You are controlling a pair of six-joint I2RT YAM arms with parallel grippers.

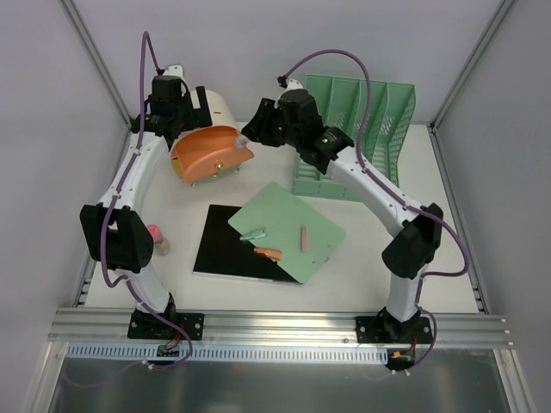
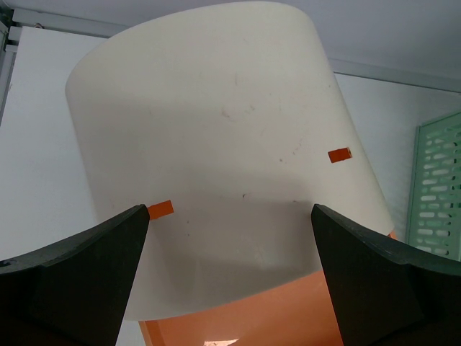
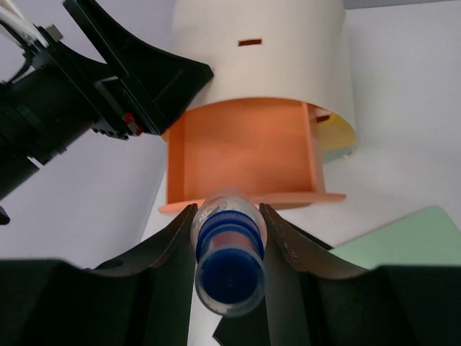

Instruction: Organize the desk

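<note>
Blue-capped vial (image 3: 229, 270) sits clamped in outstretched right end effector (image 3: 229, 216); left end effector (image 2: 229, 214) gapes at cream organizer (image 2: 216, 130).

The left arm (image 1: 129, 182) is extended far forward, and the left gripper (image 2: 230, 216) is held with its jaws spread wide. The right arm (image 1: 376, 191) is angled leftward, and the right gripper (image 3: 229, 213) is clamped on a blue-capped vial (image 3: 229, 268).

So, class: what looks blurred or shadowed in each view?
Top external: sharp, evenly lit matte white desk. Left wrist: shadow across the cream curved cover; black fingers soft-edged. Right wrist: the blue-capped clear tube is blurred, near the lens.
</note>
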